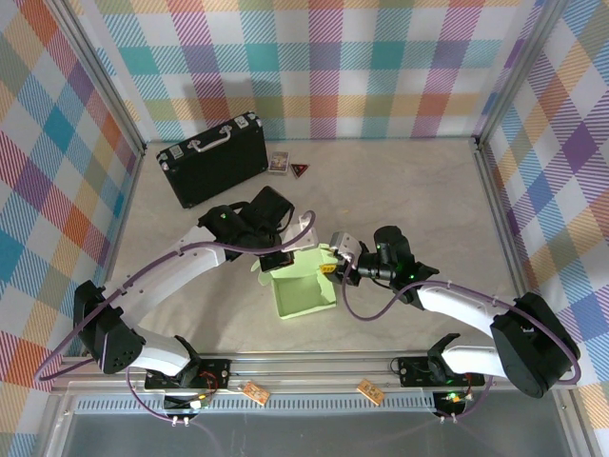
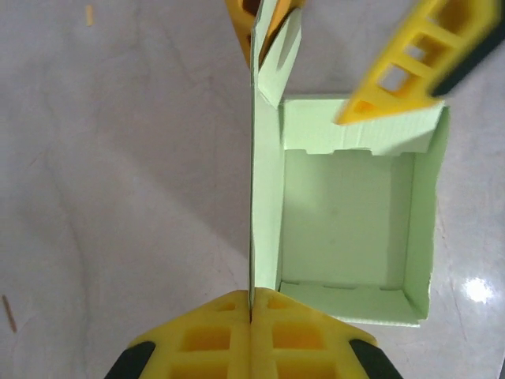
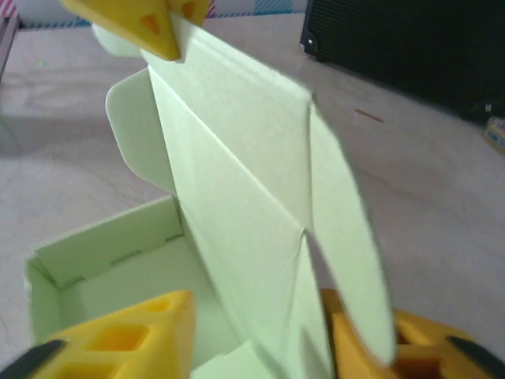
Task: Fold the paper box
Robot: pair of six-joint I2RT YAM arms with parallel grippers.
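The box [image 1: 303,293] sits toward the table's [image 1: 428,200] near edge, walls up. Our left claw [image 2: 251,316] is clamped on its upright lid [image 2: 264,205]; our right claw [image 3: 252,339] stands parted astride it. Next, we judge, fold the lid down.

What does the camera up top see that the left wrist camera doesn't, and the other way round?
Top view: the black briefcase at the back, a small card beside it, and the whole left arm and right arm. Left wrist view: a close look inside the paper box, with little slots in its folded walls, and the left jaws shut on its upright flap. Both: that pale green box on the grey table, with the open right jaws at the flap.
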